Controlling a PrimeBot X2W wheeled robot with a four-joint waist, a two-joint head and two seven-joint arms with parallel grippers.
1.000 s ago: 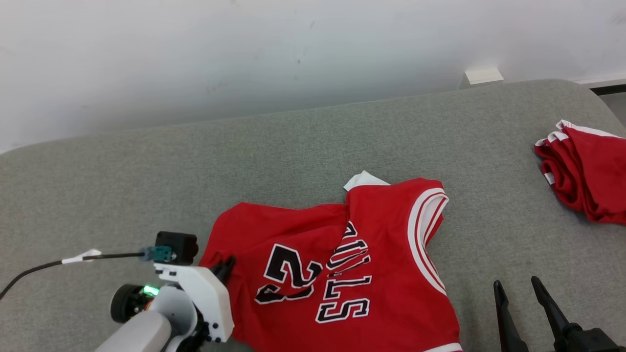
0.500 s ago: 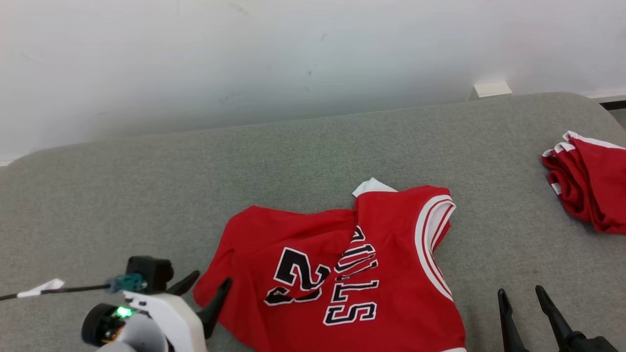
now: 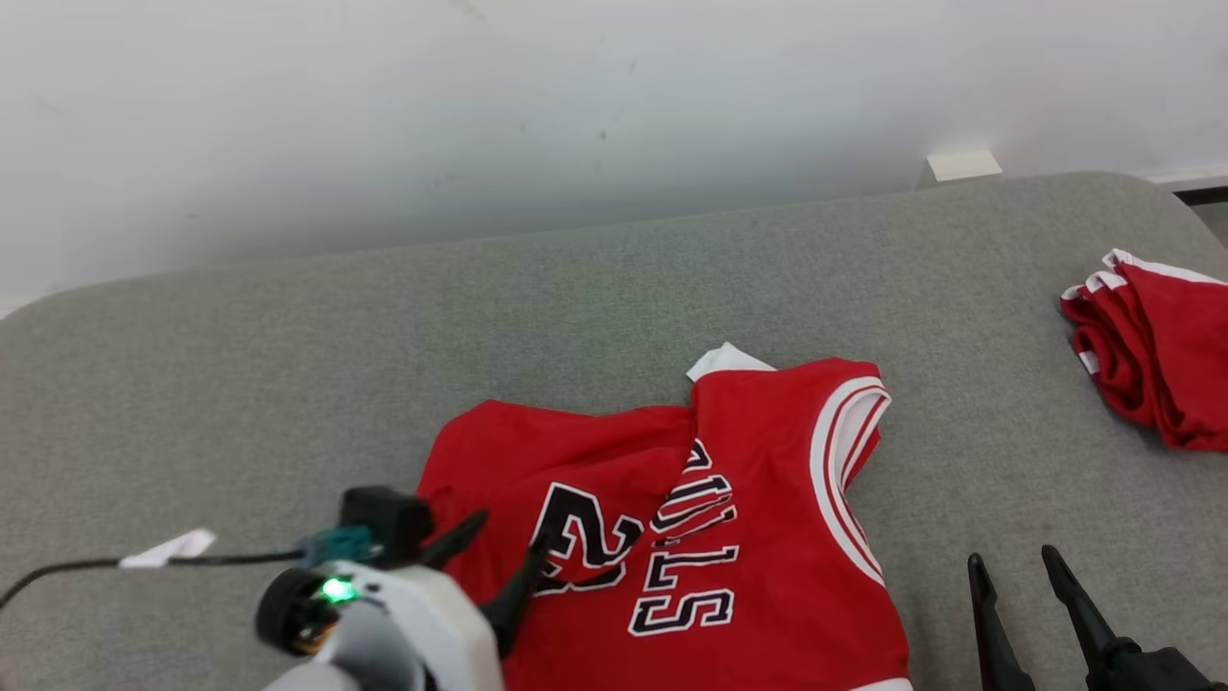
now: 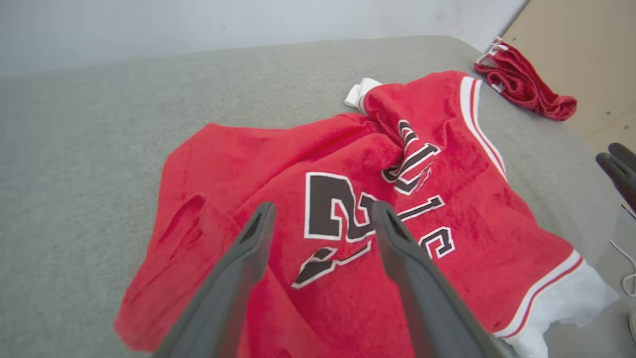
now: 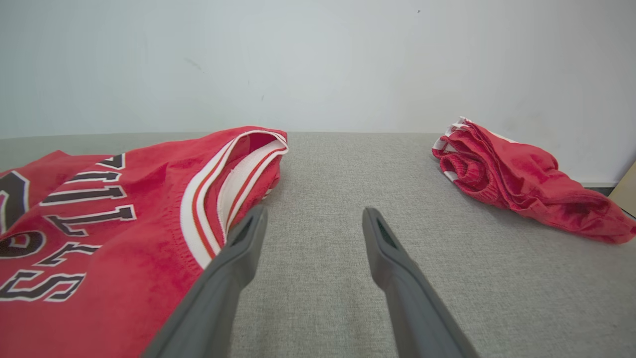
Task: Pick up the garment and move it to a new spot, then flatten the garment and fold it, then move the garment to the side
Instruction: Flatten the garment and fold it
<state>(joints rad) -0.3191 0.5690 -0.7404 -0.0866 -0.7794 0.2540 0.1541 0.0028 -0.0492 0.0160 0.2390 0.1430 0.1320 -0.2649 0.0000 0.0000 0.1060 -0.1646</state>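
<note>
Head view, nearest edge: the left claw is seen at lower left, jaws spread wide, nothing gripped between them. Its fingers are pointed over the near-left part of the red jersey, with the black "23" lying just beyond the tips. Contact with the cloth cannot be settled. A green light is lit on the wrist behind this claw. A black cable is run off to the claw's left across the desk.

The right claw is noted at lower right, jaws likewise fully apart and empty, held over bare grey desk fabric. The jersey's white-and-red striped trim is found just to this claw's left; no touching is observed.

The jersey is laid on the desk, lettering up, between the two claws and reaching ahead of both. It is not flat: a fold is run through the middle, rumpling the lettering, and a dent is seen in the cloth left of the left claw's fingers. A bit of white cloth is showing at the jersey's far edge.

Further ahead and to the right of the right claw, well apart from the jersey, a second red garment is lying bunched. Beyond the desk's far edge a white wall is recorded.
</note>
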